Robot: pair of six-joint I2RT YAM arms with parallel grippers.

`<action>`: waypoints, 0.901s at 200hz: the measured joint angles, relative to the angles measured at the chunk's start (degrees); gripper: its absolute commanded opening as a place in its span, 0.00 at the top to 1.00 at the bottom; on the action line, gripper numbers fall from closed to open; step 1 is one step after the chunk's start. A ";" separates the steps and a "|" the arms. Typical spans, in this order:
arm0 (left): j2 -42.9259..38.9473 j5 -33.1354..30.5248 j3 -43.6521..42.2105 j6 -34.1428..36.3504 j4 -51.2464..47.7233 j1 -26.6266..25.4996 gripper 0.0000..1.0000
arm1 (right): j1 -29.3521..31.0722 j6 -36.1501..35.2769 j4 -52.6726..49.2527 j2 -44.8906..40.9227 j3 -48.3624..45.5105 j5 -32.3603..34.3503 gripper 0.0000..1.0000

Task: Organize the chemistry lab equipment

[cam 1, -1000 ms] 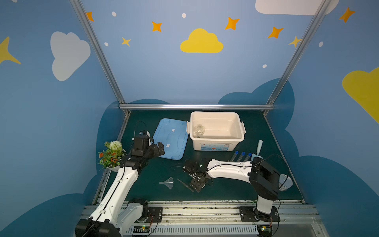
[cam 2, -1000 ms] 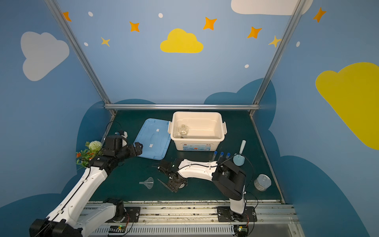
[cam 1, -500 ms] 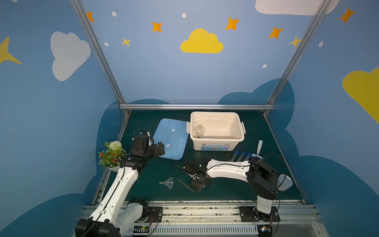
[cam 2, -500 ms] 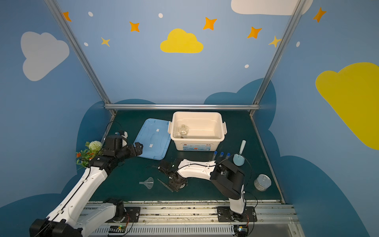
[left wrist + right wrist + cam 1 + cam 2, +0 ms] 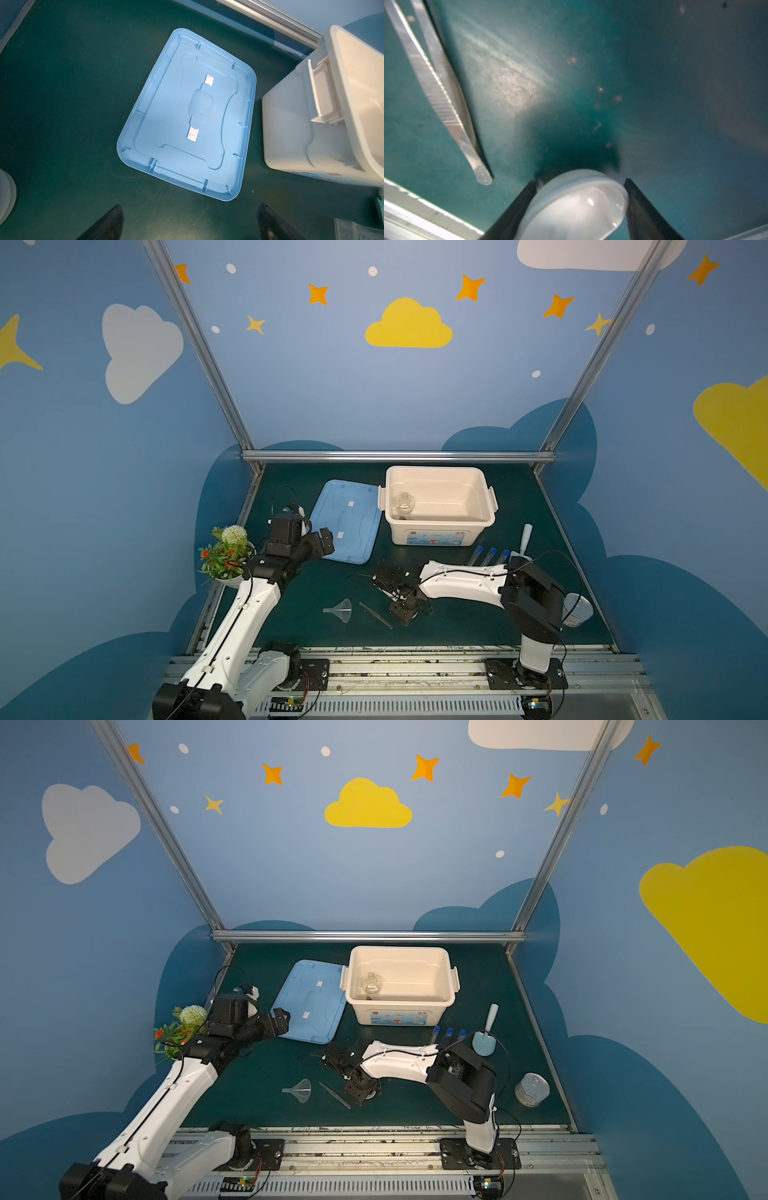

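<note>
R gripper (image 5: 579,182) is low on the mat in front of the white bin (image 5: 436,469). Its fingers (image 5: 517,212) are pressed on both sides of the small white bowl (image 5: 577,205). Tweezers (image 5: 375,615) & funnel (image 5: 341,610) lie in front of the bin too, twd its left corner. L gripper (image 5: 190,207) hangs left of the bin by the blue lid (image 5: 187,116), fingers wide apart. Flask (image 5: 402,504) sits inside the bin.
</note>
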 measured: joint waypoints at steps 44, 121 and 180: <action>0.42 0.44 0.00 -0.02 0.02 0.00 0.00 | -1.79 -0.02 -0.72 -4.66 0.37 -0.72 0.46; 0.46 1.29 -0.33 0.00 0.92 0.00 0.00 | -5.66 -1.86 -4.59 -6.27 5.35 -0.92 0.48; 1.29 1.97 -1.07 -0.02 1.77 0.00 0.00 | -11.04 -4.13 -6.75 -5.79 8.22 -1.36 0.49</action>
